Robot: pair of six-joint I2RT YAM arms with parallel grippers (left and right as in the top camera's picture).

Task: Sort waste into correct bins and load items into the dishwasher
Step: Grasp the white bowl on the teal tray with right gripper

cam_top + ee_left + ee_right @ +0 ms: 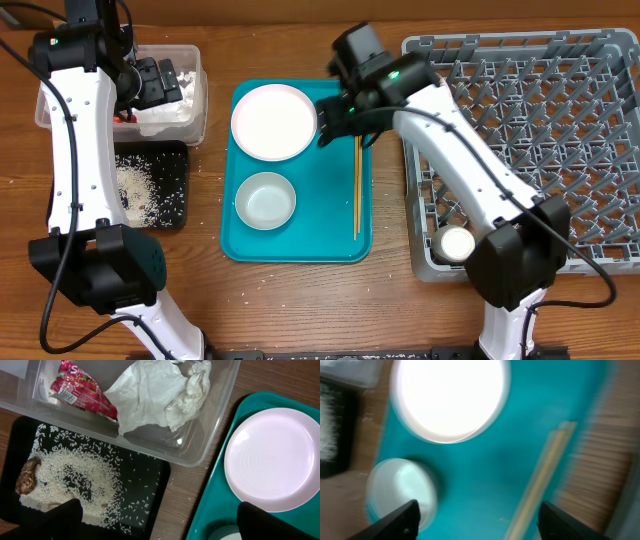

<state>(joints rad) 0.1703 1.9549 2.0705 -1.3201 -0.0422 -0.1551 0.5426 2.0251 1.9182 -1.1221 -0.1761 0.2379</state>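
Observation:
A white plate (pixel 273 121) and a white bowl (pixel 266 199) sit on the teal tray (pixel 320 225), with wooden chopsticks (pixel 357 190) along its right side. A small white cup (pixel 457 243) stands in the grey dish rack (pixel 560 80). The clear tub (pixel 200 435) holds a red-and-white wrapper (pixel 80 391) and a crumpled napkin (pixel 160 395). The black tray (pixel 145 490) holds rice (pixel 70 480) and a brown scrap (pixel 27 476). My left gripper (pixel 160 82) is open and empty over the tub. My right gripper (pixel 345 115) is open and empty above the teal tray, between plate and chopsticks (pixel 540 485).
The wooden table shows between the black tray and the teal tray (pixel 192 487). The dish rack fills the right side. The right wrist view is blurred; it shows the plate (pixel 450 397) and bowl (pixel 400 490).

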